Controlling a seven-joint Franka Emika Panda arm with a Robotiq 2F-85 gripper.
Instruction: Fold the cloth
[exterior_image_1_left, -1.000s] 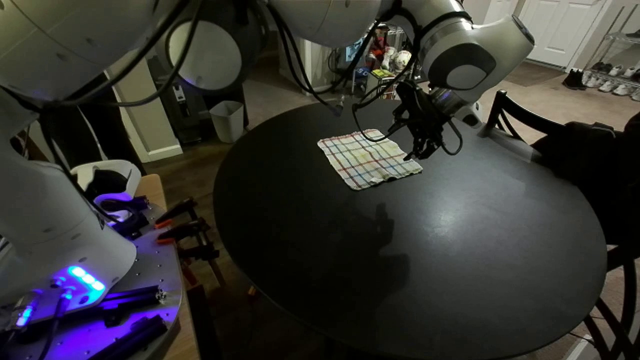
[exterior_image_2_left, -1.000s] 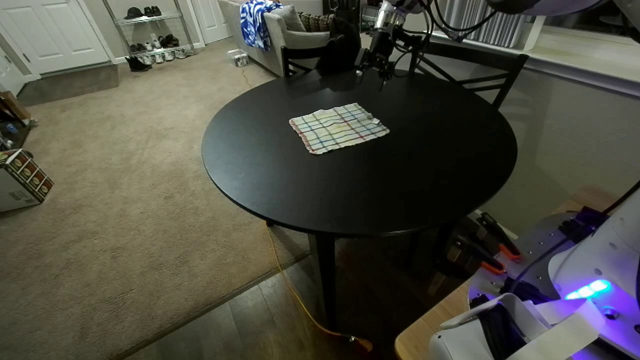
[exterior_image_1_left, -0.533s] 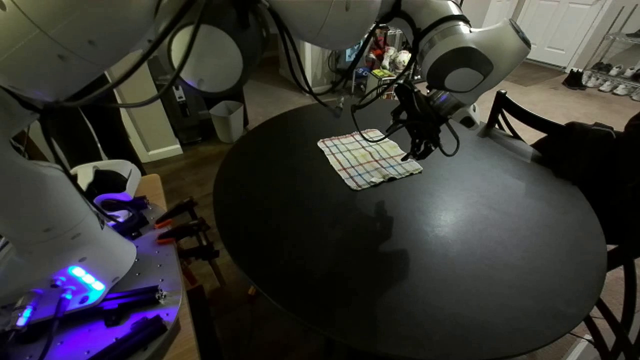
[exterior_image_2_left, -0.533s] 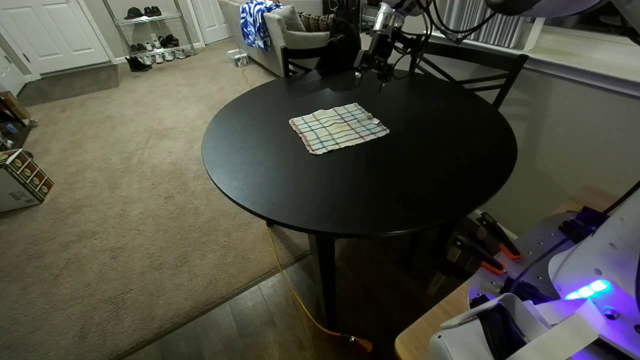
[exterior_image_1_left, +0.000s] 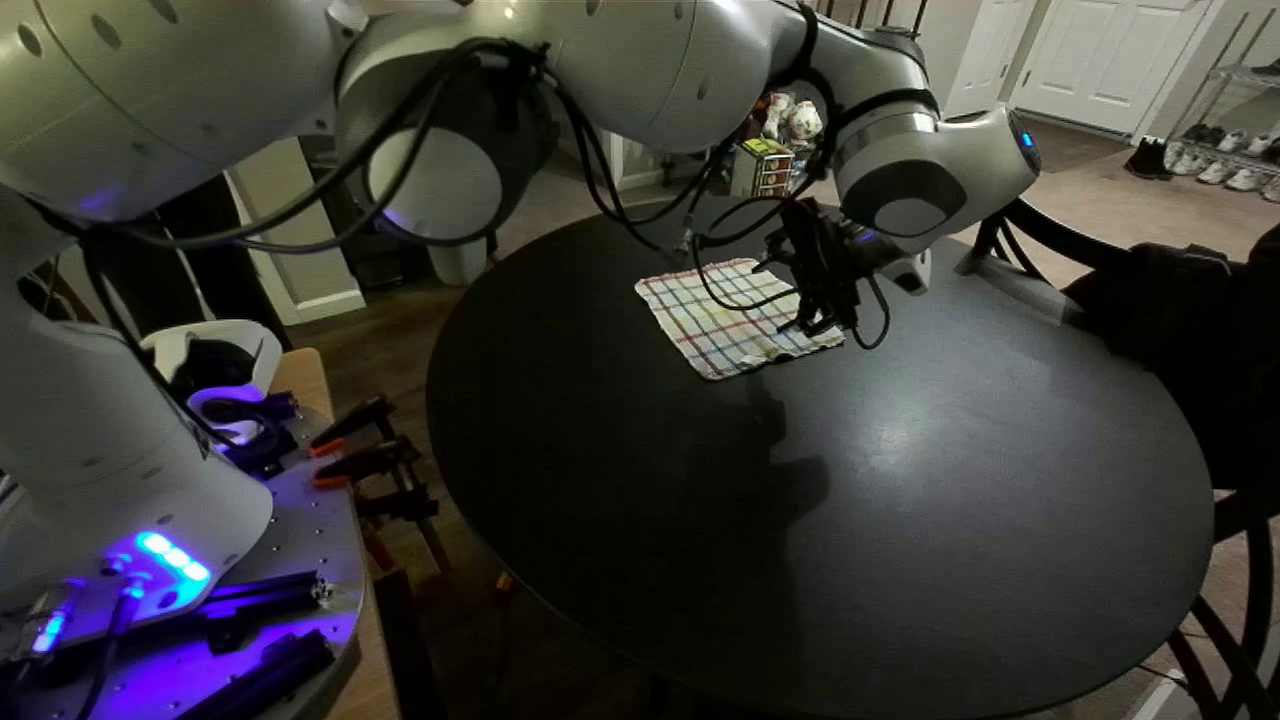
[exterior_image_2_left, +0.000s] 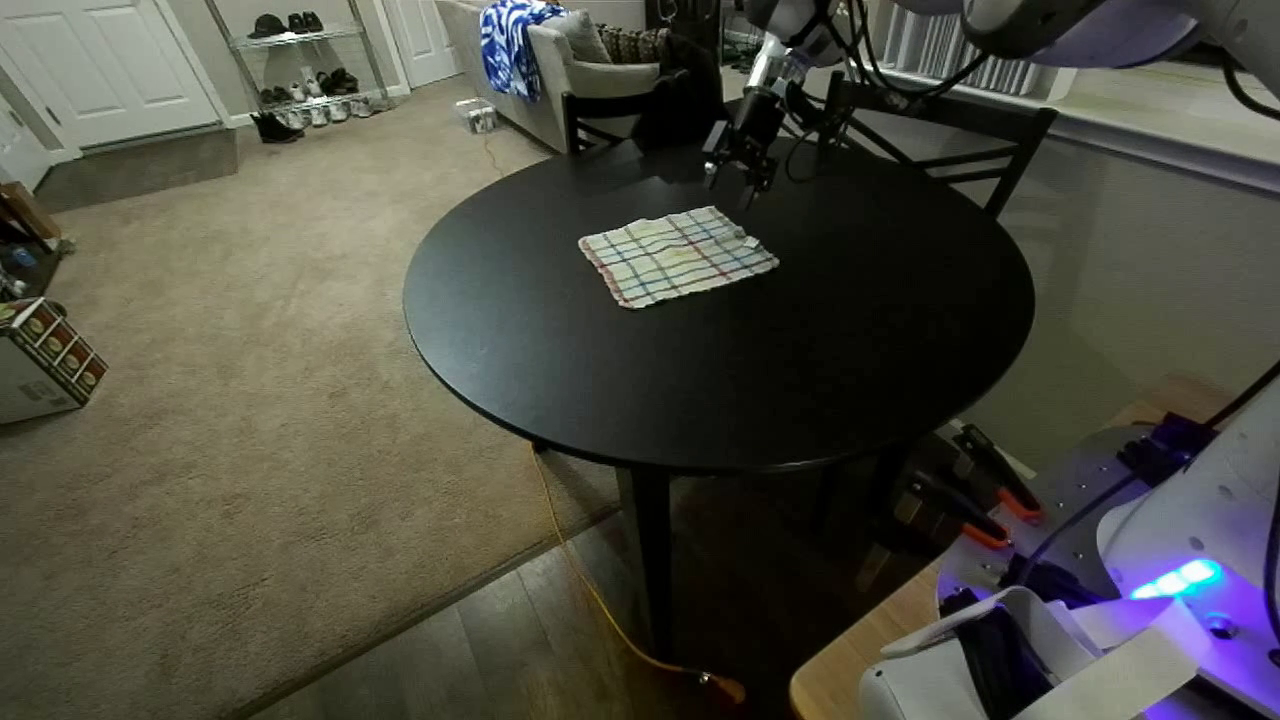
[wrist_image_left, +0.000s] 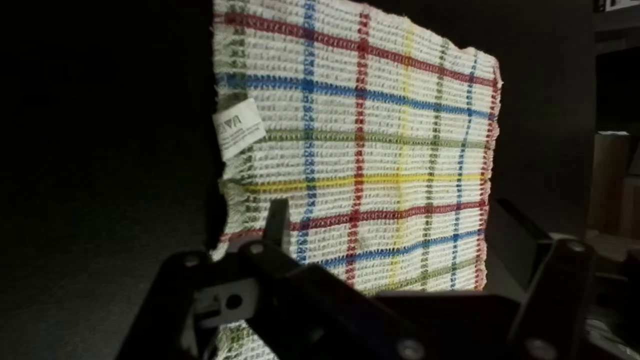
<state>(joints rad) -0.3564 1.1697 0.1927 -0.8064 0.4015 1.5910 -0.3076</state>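
The cloth (exterior_image_1_left: 715, 315) lies spread out on the round black table (exterior_image_1_left: 930, 520). It is white, with red, blue, yellow and green stripes crossing it. In the wrist view, a small white tag (wrist_image_left: 239, 129) shows on its left edge, and the fingers hide part of its lower area. My gripper (exterior_image_2_left: 729, 188) hangs above the table by the cloth's far side, apart from the fabric. Seen from the wrist, the gripper (wrist_image_left: 395, 212) stands wide open with nothing between its fingers; its left finger (wrist_image_left: 276, 220) overlaps the cloth and its right one lies just beyond the cloth's right edge.
Black chairs stand against the table's far side, one chair (exterior_image_2_left: 940, 125) near the window wall and another with dark things over it. Clamps (exterior_image_1_left: 365, 460) and a white headset (exterior_image_1_left: 215, 350) are by the robot's base. A cable loop (exterior_image_1_left: 740, 305) hangs beside the gripper.
My gripper has come down closer to the table and a little toward the cloth, the arm lowering with it. The cloth has stayed where it was, and the jaws look just as wide.
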